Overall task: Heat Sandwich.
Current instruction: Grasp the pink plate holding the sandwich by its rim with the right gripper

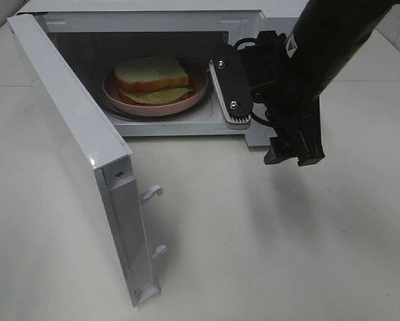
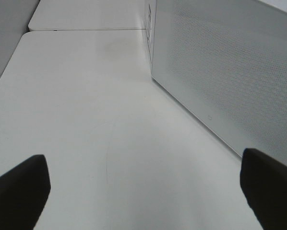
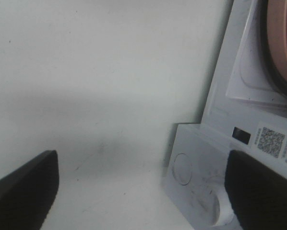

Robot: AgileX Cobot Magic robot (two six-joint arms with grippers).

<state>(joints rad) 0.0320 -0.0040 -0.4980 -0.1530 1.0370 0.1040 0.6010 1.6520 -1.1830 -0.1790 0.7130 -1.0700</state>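
The sandwich (image 1: 153,77), two pale bread slices with a greenish filling, lies on a round pink plate (image 1: 153,108) inside the open microwave (image 1: 248,27). My right gripper (image 1: 228,90) hangs just outside the oven's front right corner, beside the plate. It is open, with nothing between its fingers. The right wrist view shows the right gripper (image 3: 143,191) over the table, its dark fingertips (image 3: 23,187) far apart, and the plate's rim (image 3: 280,43) at one edge. The left gripper (image 2: 143,191) is open and empty, low over the table beside the outer face of the door (image 2: 230,72). It does not show in the exterior high view.
The microwave door (image 1: 73,147) stands swung out toward the front left, latch hooks (image 1: 151,194) on its free edge. The control panel with a round knob (image 3: 182,167) is below my right gripper. White table (image 1: 253,254) lies in front of the oven.
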